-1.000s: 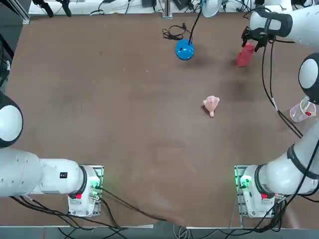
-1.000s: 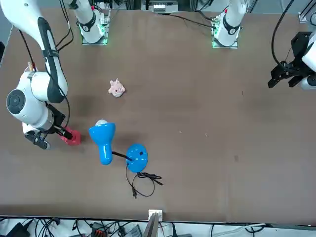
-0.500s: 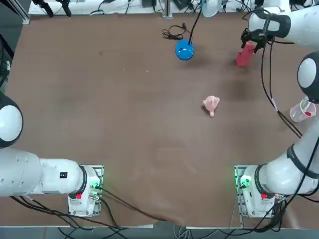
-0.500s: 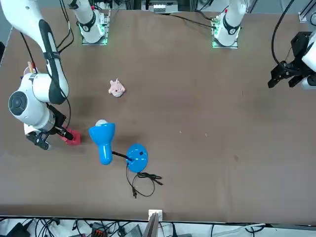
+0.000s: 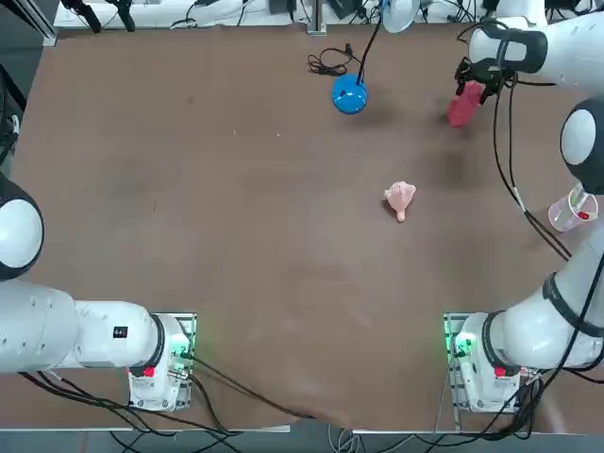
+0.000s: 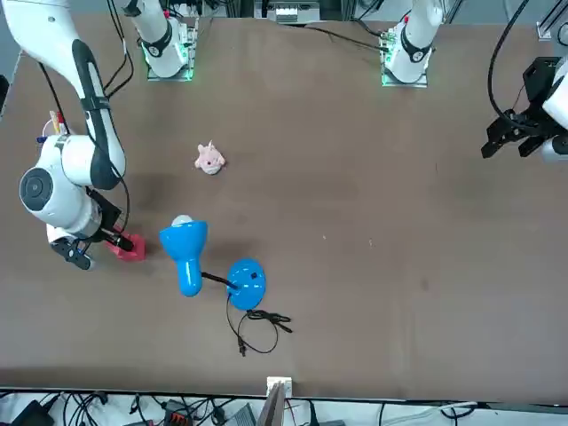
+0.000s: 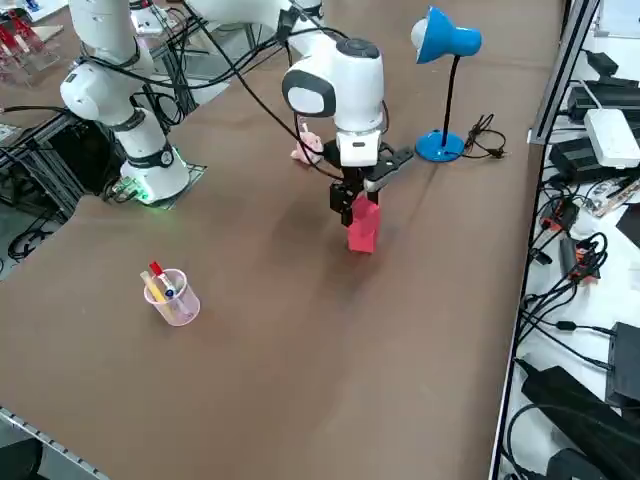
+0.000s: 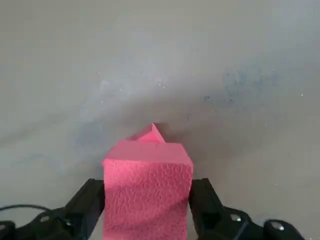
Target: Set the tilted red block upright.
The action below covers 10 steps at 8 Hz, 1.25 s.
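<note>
The red block [image 5: 461, 106] stands on the table near its far right corner, and its top leans a little in the top view. In the right side view the red block [image 7: 363, 230] rests on the table, close to upright. My right gripper [image 5: 475, 83] comes down over its upper end. In the wrist view both fingers [image 8: 92, 200] press against opposite sides of the red block [image 8: 147, 175], so the right gripper [image 8: 147, 202] is shut on it. From the front, the red block [image 6: 130, 248] shows just beside the right gripper [image 6: 99, 240].
A blue desk lamp [image 5: 349, 94] with a coiled cable stands to the block's left at the far edge. A pale pink lumpy object [image 5: 400, 199] lies nearer the middle. A clear cup of pens [image 5: 570, 210] sits at the right edge.
The right wrist has hardly moved, and the fingers have drawn in against the block. The block's top shifted a little with them.
</note>
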{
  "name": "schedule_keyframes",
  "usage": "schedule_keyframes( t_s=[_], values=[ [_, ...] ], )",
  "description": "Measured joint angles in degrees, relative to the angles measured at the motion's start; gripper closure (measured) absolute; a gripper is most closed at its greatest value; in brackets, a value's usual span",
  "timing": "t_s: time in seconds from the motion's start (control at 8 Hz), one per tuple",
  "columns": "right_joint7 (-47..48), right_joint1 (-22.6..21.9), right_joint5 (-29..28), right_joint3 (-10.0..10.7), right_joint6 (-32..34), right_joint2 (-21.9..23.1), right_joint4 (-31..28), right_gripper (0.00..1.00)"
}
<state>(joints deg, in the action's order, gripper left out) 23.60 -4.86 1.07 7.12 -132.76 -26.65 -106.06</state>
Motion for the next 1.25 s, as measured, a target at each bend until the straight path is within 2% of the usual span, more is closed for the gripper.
schedule_keyframes(
  t_s=[0.12,0.38,0.75,1.25],
  values=[
    [0.0,0.0,0.0,0.0,-0.01,-0.18,0.0,0.04],
    [-2.26,0.0,0.28,0.0,-0.16,0.13,0.34,0.22],
    [-14.77,-0.06,0.38,-0.09,-0.36,1.17,1.32,0.28],
    [-25.01,-0.7,0.38,-0.46,-0.36,1.54,1.66,0.28]
  ],
)
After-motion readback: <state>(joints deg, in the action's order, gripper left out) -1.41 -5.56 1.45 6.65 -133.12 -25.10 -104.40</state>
